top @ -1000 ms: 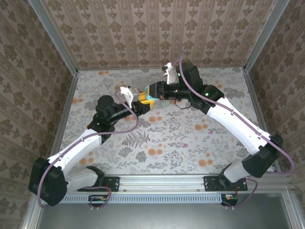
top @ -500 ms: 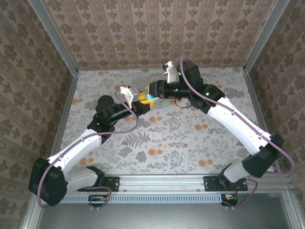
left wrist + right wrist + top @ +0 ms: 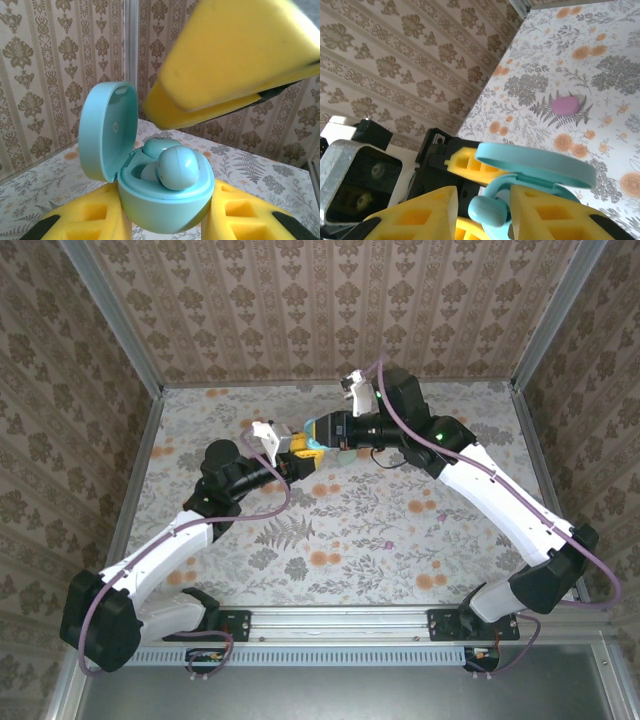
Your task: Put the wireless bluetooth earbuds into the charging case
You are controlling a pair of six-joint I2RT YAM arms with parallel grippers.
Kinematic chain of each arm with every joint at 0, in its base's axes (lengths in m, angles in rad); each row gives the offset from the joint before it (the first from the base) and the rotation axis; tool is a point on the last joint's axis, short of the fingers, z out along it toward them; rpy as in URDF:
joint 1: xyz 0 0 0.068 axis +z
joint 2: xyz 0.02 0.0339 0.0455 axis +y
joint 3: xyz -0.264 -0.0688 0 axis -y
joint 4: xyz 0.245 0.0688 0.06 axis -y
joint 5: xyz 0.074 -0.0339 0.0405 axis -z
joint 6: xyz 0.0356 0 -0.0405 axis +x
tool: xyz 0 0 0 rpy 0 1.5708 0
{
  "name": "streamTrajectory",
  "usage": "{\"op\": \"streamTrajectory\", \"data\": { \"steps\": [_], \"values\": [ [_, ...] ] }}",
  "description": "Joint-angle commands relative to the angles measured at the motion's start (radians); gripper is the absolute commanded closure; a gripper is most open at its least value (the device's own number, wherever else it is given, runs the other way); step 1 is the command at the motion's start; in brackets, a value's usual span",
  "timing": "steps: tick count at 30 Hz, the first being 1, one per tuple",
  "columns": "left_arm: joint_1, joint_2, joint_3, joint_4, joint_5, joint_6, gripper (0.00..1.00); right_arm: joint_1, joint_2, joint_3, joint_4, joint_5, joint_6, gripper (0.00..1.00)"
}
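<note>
left wrist cam: left claw (image 3: 165, 222) is clamping the charging case (image 3: 167, 210) by its lower shell. the lid (image 3: 107, 130) is hinged open to one side, and the case is being held up off the tabletop (image 3: 600, 60). rear earbud (image 3: 161, 146) is sitting low in its well. front earbud (image 3: 177, 167) is riding high, dome well proud of the rim and looking tilted, so i'm judging it not fully seated.

right wrist cam: right claw (image 3: 484, 196) is standing apart, pads (image 3: 437, 210) either side of that front earbud with slim gaps showing, so it isn't gripping it. the lid is sitting close over the pads in that view.

step in hand, as i'm reading it: finishing the second earbud's seat. doing it well:
- holding the left clamp firm and still; any case wobble is likely tipping the bud out.
- pulling the right claw straight back along its own axis, no sideways drag, since the pads are nearly touching the bud and the lid edge.
- if the bud is sitting proud after that, nudging the dome down lightly with one pad tip, along the well's axis.
- not shutting the lid until both domes are sitting level.

risk: bud popping out and dropping to the tabletop, where a small purple thing (image 3: 565, 105) is lying.
</note>
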State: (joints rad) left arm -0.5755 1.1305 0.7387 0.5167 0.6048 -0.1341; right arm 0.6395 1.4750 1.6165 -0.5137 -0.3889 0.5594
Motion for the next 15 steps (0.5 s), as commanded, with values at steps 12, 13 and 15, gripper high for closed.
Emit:
{"op": "streamTrajectory", "data": {
  "steps": [12,13,15],
  "values": [
    [-0.004,-0.024,0.037,0.025,0.030,0.021,0.70,0.003,0.028,0.113,-0.178,-0.093,-0.525,0.59],
    [-0.004,-0.024,0.037,0.025,0.030,0.022,0.70,0.002,0.025,0.110,-0.179,-0.090,-0.561,0.59],
    [-0.004,-0.026,0.037,0.022,0.064,0.024,0.70,0.000,0.016,0.101,-0.176,-0.096,-0.657,0.60]
  ]
}}
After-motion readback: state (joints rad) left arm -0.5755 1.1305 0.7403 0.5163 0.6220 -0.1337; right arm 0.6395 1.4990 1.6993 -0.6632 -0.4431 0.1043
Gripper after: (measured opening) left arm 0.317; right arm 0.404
